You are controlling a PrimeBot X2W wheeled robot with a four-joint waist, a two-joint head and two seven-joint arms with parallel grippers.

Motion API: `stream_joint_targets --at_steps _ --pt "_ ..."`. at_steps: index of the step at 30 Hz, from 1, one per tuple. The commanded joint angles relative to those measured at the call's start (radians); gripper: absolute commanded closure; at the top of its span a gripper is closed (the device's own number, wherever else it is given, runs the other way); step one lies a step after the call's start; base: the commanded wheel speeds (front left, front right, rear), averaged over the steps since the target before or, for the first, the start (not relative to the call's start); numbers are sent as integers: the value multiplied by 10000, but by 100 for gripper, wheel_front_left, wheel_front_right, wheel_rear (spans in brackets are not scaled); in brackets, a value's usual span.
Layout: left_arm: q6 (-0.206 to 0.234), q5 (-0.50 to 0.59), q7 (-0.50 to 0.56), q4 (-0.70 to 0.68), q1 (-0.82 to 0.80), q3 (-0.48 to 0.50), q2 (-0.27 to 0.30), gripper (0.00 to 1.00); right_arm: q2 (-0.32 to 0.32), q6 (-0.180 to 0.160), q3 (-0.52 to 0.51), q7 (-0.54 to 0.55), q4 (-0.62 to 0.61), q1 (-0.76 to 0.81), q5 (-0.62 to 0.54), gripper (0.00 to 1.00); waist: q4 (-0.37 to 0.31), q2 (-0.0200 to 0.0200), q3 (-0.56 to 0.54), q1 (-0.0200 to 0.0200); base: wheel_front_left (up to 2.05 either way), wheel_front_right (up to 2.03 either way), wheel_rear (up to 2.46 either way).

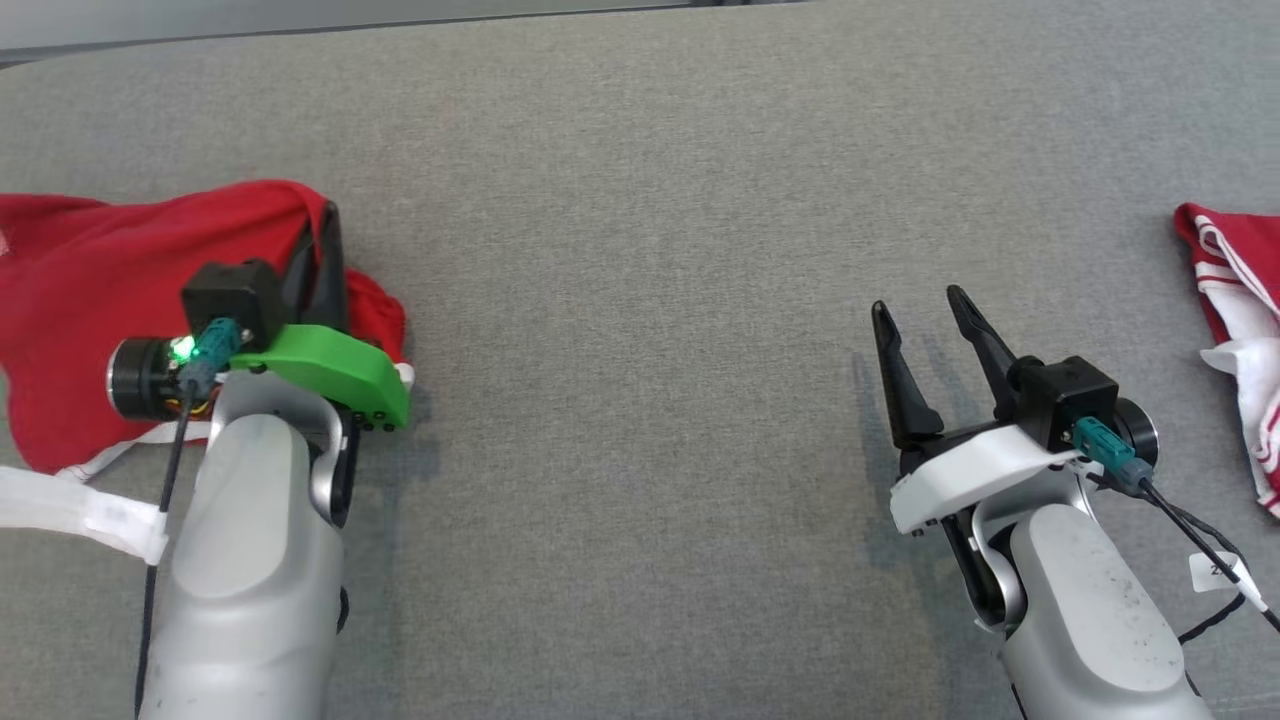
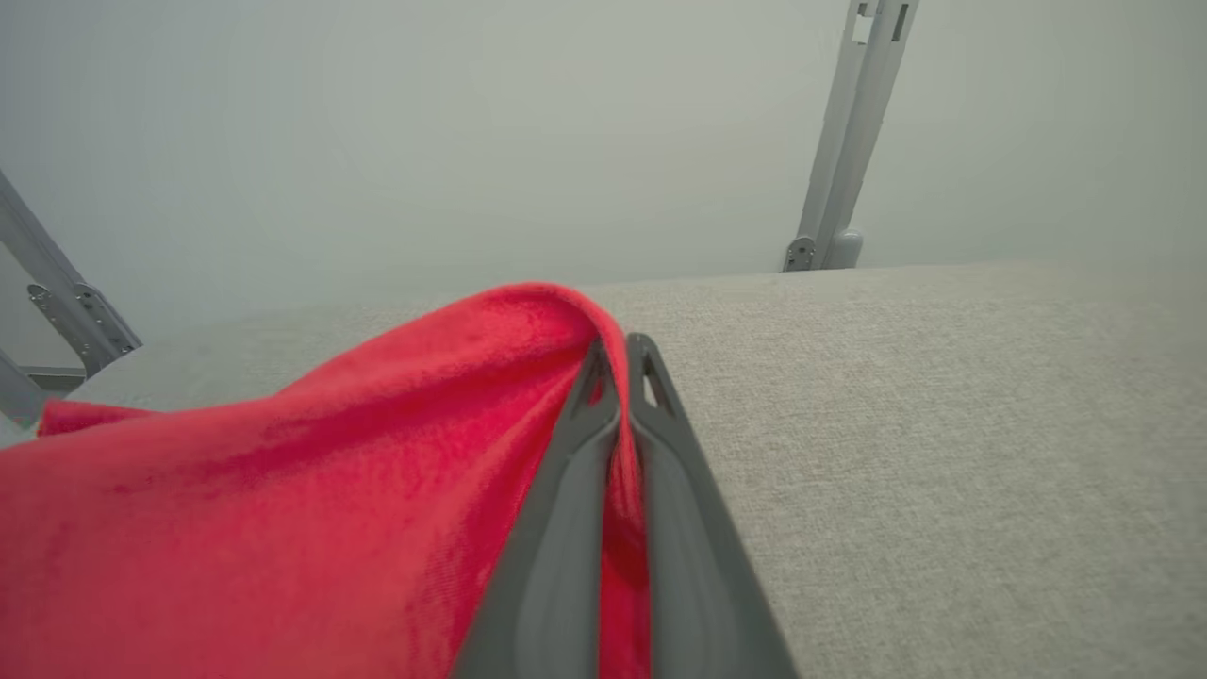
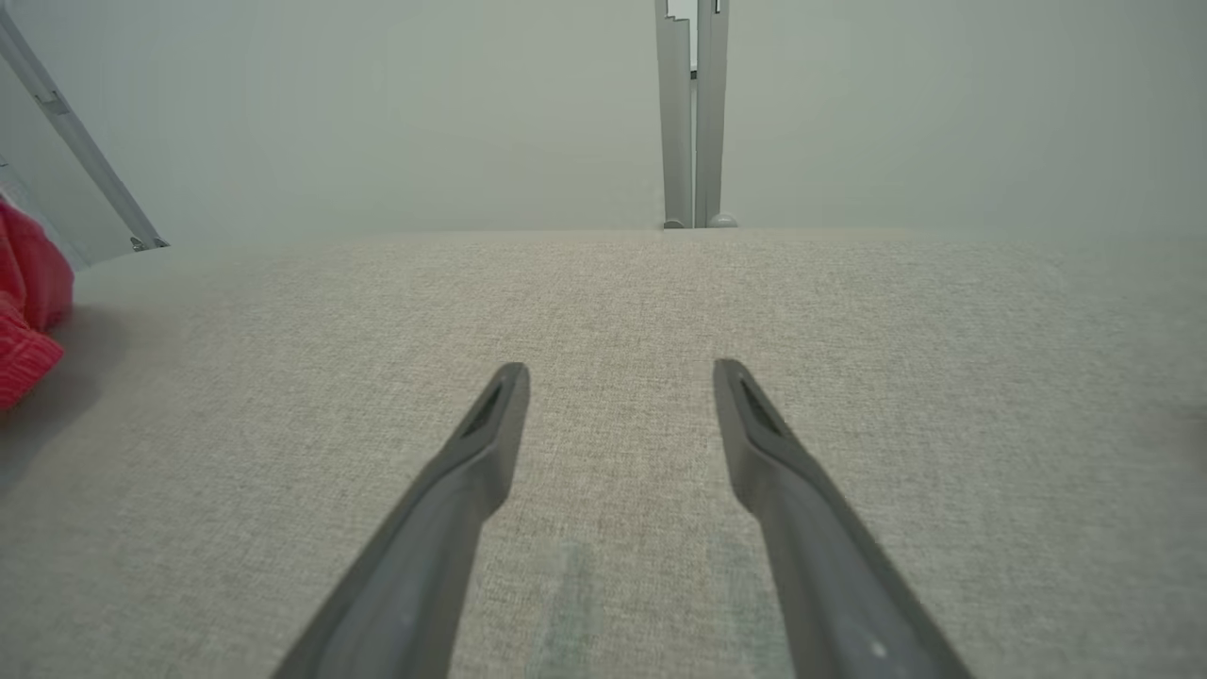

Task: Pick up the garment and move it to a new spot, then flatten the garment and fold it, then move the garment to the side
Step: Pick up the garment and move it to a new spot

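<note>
Your left gripper (image 2: pixel 620 351) pinches the crumpled red fabric garment (image 2: pixel 283 490). Your right gripper (image 3: pixel 620 377) gapes wide above the grey woven surface (image 3: pixel 613 292).

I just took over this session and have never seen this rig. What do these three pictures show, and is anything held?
This is a two-armed robot. One picture comes from its head, looking down on a grey fabric surface. The other two come from a camera on each wrist, looking along that gripper's two fingers. The left gripper is shut on a fold of the red garment, which lies at the left. The right gripper is open and holds nothing. A red and white garment lies at the far right edge.
</note>
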Motion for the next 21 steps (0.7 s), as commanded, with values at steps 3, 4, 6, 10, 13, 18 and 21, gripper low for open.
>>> stream_joint_targets --at_steps 3,4,6,10,13,18,21 --pt "-59 -504 3 -156 176 -1150 -54 100 7 -15 19 -29 31 176 158 0 -967 0 -205 -1 0 0 0" --pt "-66 -817 4 -222 229 -1631 -59 100 12 -15 60 -29 10 216 218 0 -1110 0 -235 -1 0 0 0" --pt "-71 -1273 4 -362 278 -2470 -60 100 2 -15 92 -29 -11 234 324 0 -1336 0 -282 -1 0 0 0" --pt "28 -2198 4 -725 322 -3894 -44 100 8 -15 152 -31 -3 250 524 0 -1748 0 -318 -1 0 0 0" --pt "275 -2759 3 -962 264 -4768 -39 100 8 -15 138 -29 -18 280 628 0 -1959 0 -304 -1 0 0 0" --pt "686 -3539 4 -1301 79 -5935 -42 100 10 -15 144 -29 -47 278 734 0 -2175 0 -253 -1 0 0 0" --pt "1050 -3706 4 -1343 54 -6324 -30 0 11 -15 84 -29 -54 247 742 0 -2172 0 -214 -1 0 0 0"
